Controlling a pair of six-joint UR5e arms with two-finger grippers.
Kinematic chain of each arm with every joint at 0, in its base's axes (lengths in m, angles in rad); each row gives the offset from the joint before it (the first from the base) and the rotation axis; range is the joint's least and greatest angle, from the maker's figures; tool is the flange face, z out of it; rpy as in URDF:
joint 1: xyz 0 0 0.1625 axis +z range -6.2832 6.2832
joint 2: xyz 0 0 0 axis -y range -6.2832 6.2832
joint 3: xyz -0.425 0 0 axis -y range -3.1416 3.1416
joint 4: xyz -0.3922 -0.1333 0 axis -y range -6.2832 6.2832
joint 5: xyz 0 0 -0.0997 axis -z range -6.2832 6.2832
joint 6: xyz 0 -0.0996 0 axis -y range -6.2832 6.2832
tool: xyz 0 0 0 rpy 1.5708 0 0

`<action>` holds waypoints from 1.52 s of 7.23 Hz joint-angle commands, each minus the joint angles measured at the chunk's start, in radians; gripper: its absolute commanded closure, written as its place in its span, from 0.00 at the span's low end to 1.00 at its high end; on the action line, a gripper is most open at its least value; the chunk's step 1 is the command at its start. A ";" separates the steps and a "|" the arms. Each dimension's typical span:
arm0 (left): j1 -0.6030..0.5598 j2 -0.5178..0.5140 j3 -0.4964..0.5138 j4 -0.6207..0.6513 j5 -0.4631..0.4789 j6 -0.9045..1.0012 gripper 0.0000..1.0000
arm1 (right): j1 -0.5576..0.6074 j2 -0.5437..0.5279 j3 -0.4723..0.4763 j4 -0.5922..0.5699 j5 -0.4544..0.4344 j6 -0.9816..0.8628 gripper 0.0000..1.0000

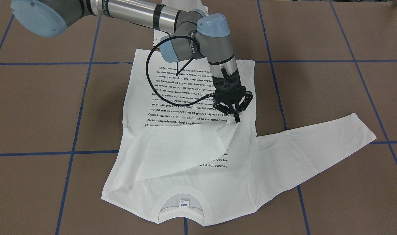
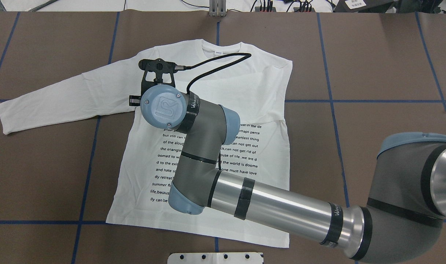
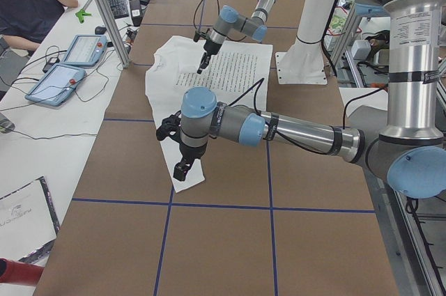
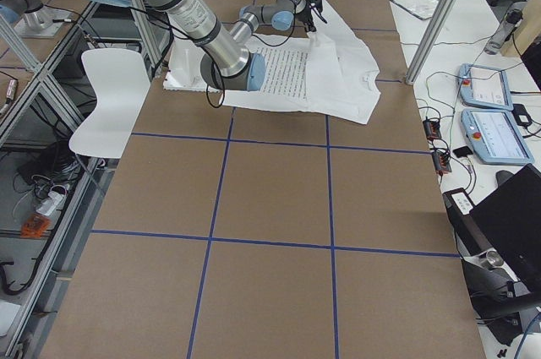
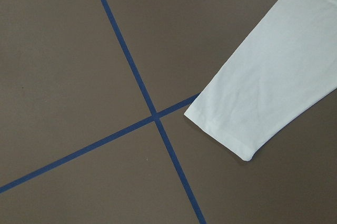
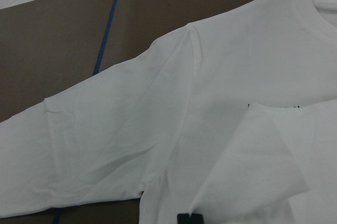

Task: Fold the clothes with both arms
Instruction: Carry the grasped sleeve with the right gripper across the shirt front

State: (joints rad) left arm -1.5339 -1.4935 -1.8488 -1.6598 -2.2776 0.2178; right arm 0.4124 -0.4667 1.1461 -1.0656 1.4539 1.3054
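One white T-shirt [image 1: 185,182], print side up, flat on the brown counter [image 1: 38,104].

Front-facing view: right gripper [image 1: 237,120] at frame centre, fingers drawn together and, it seems, pinching the tip of the folded sleeve [image 1: 172,150]. The spread sleeve [image 1: 316,147] runs out to its cuff [image 1: 365,134] at right.

Overhead: that sleeve's long axis crosses the left half (right fingers hidden under the wrist).

Left-end view: left gripper [image 3: 182,169] hangs over the cuff, so it is the nearer arm. Its fingers are open, but how far cannot be told.

Left wrist view: cuff at lower right, no fingers shown.
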 commanded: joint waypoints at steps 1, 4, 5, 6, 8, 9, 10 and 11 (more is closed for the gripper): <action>0.000 -0.001 0.000 0.000 0.000 0.000 0.00 | -0.023 0.003 -0.002 -0.001 -0.006 0.000 1.00; 0.000 -0.001 0.008 0.000 0.001 0.000 0.00 | -0.035 0.020 -0.002 -0.070 -0.007 0.008 0.00; 0.001 -0.001 0.010 0.000 0.001 0.000 0.00 | -0.034 0.042 0.003 -0.144 -0.006 0.008 0.00; 0.002 -0.004 0.010 0.000 0.004 0.000 0.00 | -0.029 0.040 0.004 -0.169 -0.001 0.006 0.00; 0.005 -0.022 0.011 -0.006 0.009 0.000 0.00 | 0.026 0.013 0.004 -0.217 0.049 0.006 0.00; 0.003 -0.021 0.011 -0.017 0.009 0.000 0.00 | 0.031 -0.015 -0.002 -0.212 0.054 0.008 0.00; 0.003 -0.021 0.010 -0.017 0.009 0.000 0.00 | 0.031 -0.018 -0.026 -0.199 0.054 0.020 0.00; 0.003 -0.021 0.008 -0.017 0.009 0.000 0.00 | 0.031 -0.015 -0.096 -0.081 0.052 0.059 0.00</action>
State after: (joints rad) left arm -1.5307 -1.5135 -1.8391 -1.6751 -2.2689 0.2178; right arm 0.4410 -0.4787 1.1121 -1.2399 1.5053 1.3306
